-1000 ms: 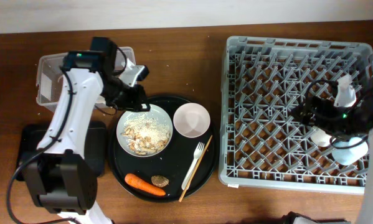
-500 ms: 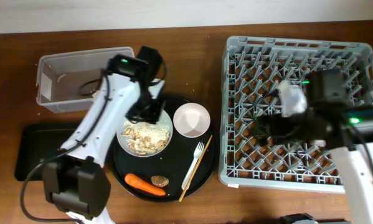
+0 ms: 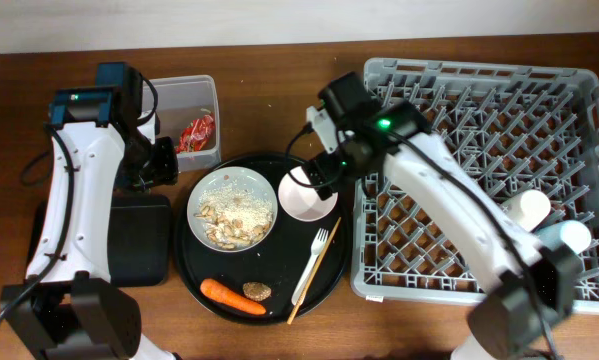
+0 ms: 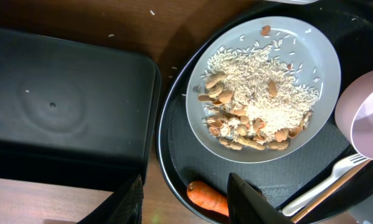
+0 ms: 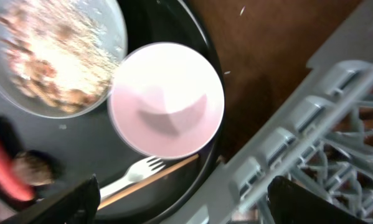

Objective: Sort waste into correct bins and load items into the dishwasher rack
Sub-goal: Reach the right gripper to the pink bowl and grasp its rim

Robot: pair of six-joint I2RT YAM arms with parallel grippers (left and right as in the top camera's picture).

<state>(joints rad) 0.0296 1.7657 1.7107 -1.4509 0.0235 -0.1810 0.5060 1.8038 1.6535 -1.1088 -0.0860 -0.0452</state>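
Note:
My left gripper (image 3: 161, 163) hangs open between the clear tub (image 3: 207, 95) and the shallow black tray (image 3: 139, 245). In its wrist view the left gripper (image 4: 186, 205) has nothing between its fingers, with the carrot (image 4: 206, 196) lying below them. A red wrapper (image 3: 195, 132) lies in the tub. The white plate (image 3: 232, 208) holds beige grains (image 4: 261, 102). My right gripper (image 3: 317, 176) is wide open above the pink-white bowl (image 3: 307, 194); the right gripper (image 5: 186, 205) holds nothing. Fork (image 3: 312, 262), stick (image 3: 317, 270), carrot (image 3: 232, 296) and a brown piece (image 3: 257, 291) lie on the round tray. The rack (image 3: 479, 90) holds a white cup (image 3: 530, 208) and a blue cup (image 3: 569, 237).
The large round black tray (image 3: 194, 262) carries the plate, bowl, cutlery and scraps, and sits tight against the rack's left wall. Bare wooden table (image 3: 279, 90) shows behind it. The right arm stretches diagonally across the rack.
The right arm swung from the rack's right side across to above the bowl. The left arm drew back from the plate to the gap between tub and black tray. A red wrapper now shows in the tub.

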